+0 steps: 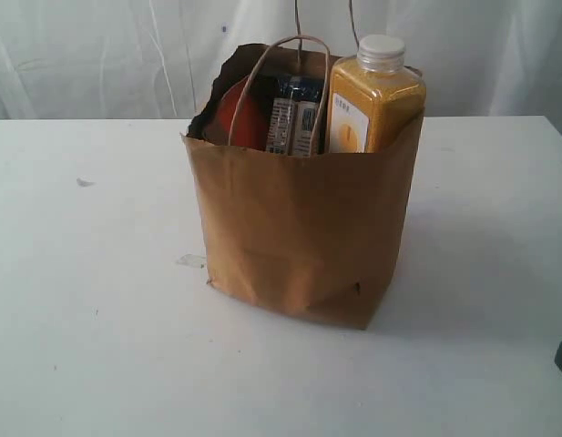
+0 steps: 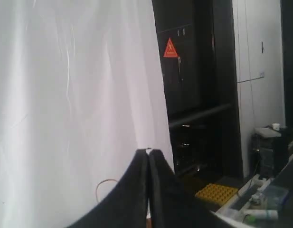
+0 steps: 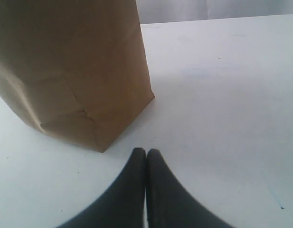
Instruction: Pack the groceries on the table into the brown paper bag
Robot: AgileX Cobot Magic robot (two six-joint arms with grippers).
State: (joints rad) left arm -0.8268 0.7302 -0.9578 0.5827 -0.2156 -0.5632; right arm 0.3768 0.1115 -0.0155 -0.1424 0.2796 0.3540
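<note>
Left gripper [image 2: 147, 151], right gripper [image 3: 146, 150]: closed, empty

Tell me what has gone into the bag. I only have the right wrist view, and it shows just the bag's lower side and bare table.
Observer: The yellow juice bottle stands upright inside the brown paper bag, with its white cap above the rim.
Operator: Anything beside it?
Observer: A dark blue packet stands next to the bottle, and an orange-red item sits on the packet's other side. I cannot tell what is lower down.
Operator: And my left gripper?
Observer: The left gripper is shut and holds nothing. Its camera faces a white curtain, not the table.
</note>
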